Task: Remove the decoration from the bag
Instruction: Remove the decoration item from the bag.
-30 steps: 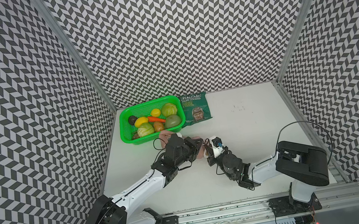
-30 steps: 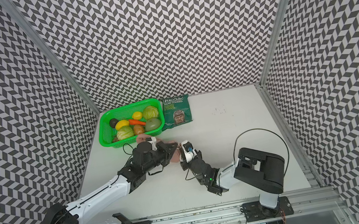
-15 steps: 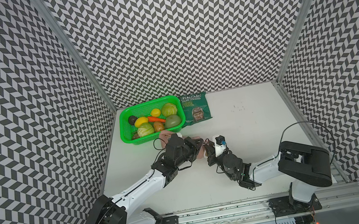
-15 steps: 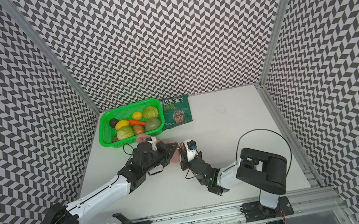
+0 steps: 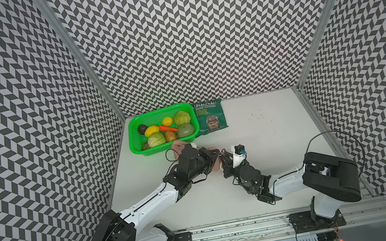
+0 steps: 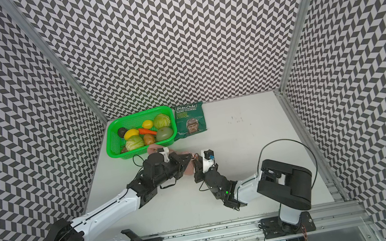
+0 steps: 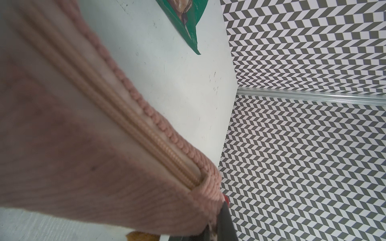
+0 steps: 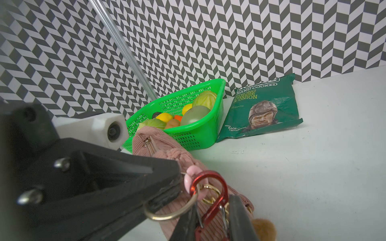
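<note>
Left claw (image 8: 178, 183): jaws pressed together on the end of the bag (image 8: 167, 150), holding that end of the pink ribbed pouch well above the tabletop (image 5: 270, 139), directly in front of the basket. A gold ring (image 8: 167, 218) and a red clasp (image 8: 223, 192) hang from that end of the bag. Right claw (image 8: 213, 210): jaws clamped on the red clasp, one on either side. The decoration (image 8: 264, 228) hangs beside it, and only a brown plush edge shows in the right wrist view. In both top views the arms hide the joint.

Progress: both grips appear set, but the clasp is not yet unhooked. Opening it and drawing the decoration clear of the bag remain.

Containers: the green basket (image 5: 158, 111), at the far left of the tabletop, holds toy produce, including two cabbages, a carrot, a lemon and a potato. A dark green crisp packet (image 5: 210, 118) lies flat and sealed just beside it. The bag's zipper runs closed in the left wrist view, and its contents cannot be told.
</note>
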### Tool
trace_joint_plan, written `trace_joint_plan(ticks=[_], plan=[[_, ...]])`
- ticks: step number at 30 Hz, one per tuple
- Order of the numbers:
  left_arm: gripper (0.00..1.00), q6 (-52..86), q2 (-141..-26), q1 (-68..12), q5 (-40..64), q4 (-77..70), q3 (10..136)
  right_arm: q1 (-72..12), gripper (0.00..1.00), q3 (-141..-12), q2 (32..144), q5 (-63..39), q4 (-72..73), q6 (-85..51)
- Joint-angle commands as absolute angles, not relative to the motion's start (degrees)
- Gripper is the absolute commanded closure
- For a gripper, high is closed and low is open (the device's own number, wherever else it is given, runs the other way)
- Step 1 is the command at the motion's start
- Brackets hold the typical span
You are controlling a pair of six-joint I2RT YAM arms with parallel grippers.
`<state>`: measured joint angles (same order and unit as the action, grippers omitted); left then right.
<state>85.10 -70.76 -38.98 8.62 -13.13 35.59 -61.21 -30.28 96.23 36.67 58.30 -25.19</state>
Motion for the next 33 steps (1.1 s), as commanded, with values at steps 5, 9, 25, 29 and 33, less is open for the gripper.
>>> trace_joint_plan(ticks=[5, 9, 25, 29, 33], plan=[[1.0, 84.9, -68.3, -38.1, 6.0, -13.8, 36.6, -57.7, 0.99, -28.5, 95.0, 47.0, 57.9, -27.2], [1.0, 85.9, -69.1, -38.1, 6.0, -14.1, 36.4, -58.8, 1.0, -28.8, 95.7, 49.9, 62.4, -19.9], [1.0, 87.4, -69.2, -37.7, 4.4, -16.1, 35.0, -60.4, 1.0, -24.9, 103.0, 58.5, 86.4, -3.5], [1.0, 87.8, -68.5, -37.6, 3.7, -15.9, 34.3, -60.2, 1.0, -24.6, 100.0, 57.3, 82.3, -10.8], [1.0, 88.1, -67.5, -37.4, 2.7, -14.9, 33.8, -57.6, 1.0, -24.5, 95.9, 55.5, 73.0, -21.8]])
